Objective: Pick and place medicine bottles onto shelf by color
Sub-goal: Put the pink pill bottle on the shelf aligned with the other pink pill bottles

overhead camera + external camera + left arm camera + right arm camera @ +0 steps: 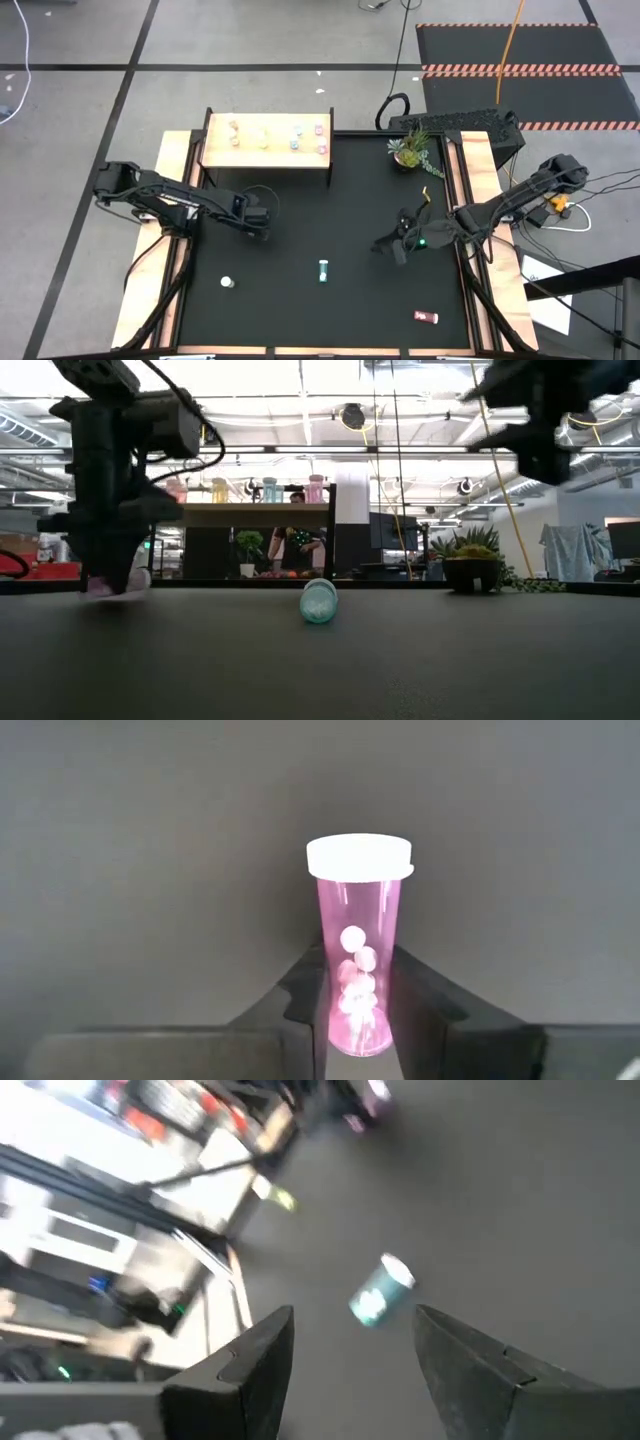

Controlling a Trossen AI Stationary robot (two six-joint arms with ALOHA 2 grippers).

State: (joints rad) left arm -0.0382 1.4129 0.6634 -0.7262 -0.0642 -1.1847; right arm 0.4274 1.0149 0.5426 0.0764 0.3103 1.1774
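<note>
The left gripper (355, 1010) is low over the black table (300, 320), toward its 9 o'clock side. Its two dark fingers (425, 1005) press on the lower body of a pink bottle (358, 945) from either side; the white cap and upper body stick out past the fingertips. In the low view this bottle (118, 585) lies on the table surface under the left arm, cap outward, so the fingers grasp it while it rests on the table.

The right gripper (350, 1360) hangs above the table toward 3 o'clock, its fingers spread wide and holding nothing. Ahead of them, well apart, a teal bottle (381, 1290) lies on its side near the table's middle (323, 270).

A red bottle (427, 317) lies toward 5 o'clock, and a white-capped bottle (228, 282) toward 8 o'clock; its colour cannot be told.

The shelf (266, 160) stands at 11 o'clock with several bottles on it, pink ones (320, 138) at its 3 o'clock end. A potted plant (410, 150) sits at 1 o'clock.
</note>
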